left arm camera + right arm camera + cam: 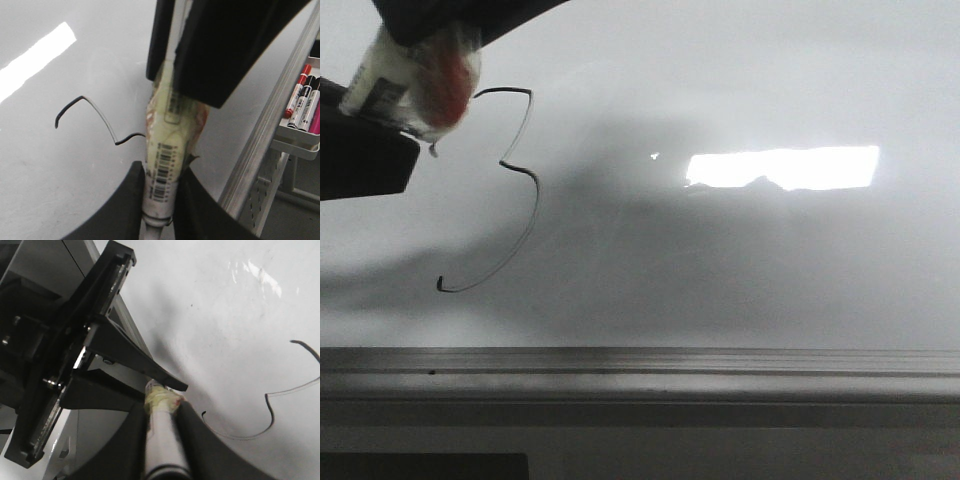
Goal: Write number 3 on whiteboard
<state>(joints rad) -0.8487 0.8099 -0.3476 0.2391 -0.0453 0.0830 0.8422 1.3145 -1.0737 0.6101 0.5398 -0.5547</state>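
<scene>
The number 3 (pixel 534 205) is drawn in thin black line on the left part of the whiteboard (pixel 740 280). It also shows in the left wrist view (pixel 100 121) and the right wrist view (pixel 273 416). A marker (pixel 415 80) wrapped in yellowish tape is held to the left of the 3's top stroke. My left gripper (pixel 161 170) is shut on its barcoded barrel (pixel 167 150). My right gripper (pixel 162 407) is shut on the other end of the marker (pixel 160 435). The two grippers face each other along it. The tip is hidden.
A grey metal frame strip (pixel 640 365) runs along the board's near edge. A bright light reflection (pixel 780 168) lies right of centre. A tray (pixel 295 145) beyond the frame holds red, black and pink markers (pixel 302 107).
</scene>
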